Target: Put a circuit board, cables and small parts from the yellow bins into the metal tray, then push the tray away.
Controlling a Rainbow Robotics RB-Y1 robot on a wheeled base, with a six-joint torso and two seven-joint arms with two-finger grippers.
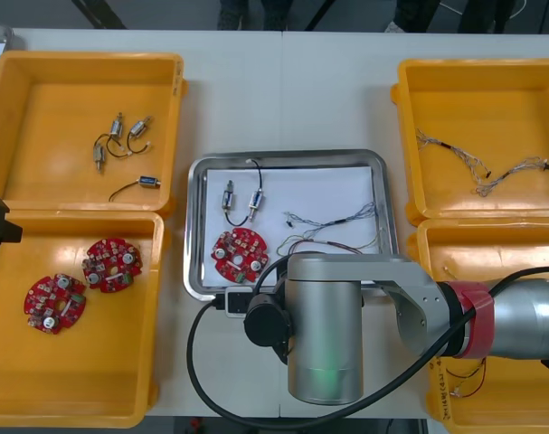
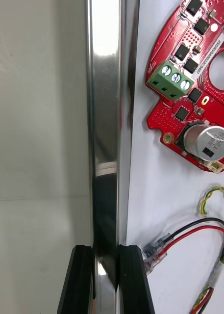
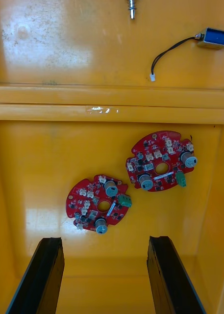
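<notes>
At the 6 o'clock rim of the metal tray (image 1: 288, 155), the right gripper (image 2: 106, 252) has its jaws clamped on the edge. Inside lie one circuit board (image 1: 239, 254), two small metal parts (image 1: 255, 204) and thin cables (image 1: 337, 221). At 8 o'clock on the desk (image 1: 283, 90), the left gripper (image 3: 107, 243) hangs, jaws apart, over a yellow bin (image 1: 102, 371) with two boards (image 1: 113, 264); four parts (image 1: 117, 128) lie in the 10 o'clock bin (image 1: 48, 117).

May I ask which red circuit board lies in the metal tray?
The circuit board at the near left corner of the metal tray, by the right gripper; the other two boards lie in the near left bin.
</notes>
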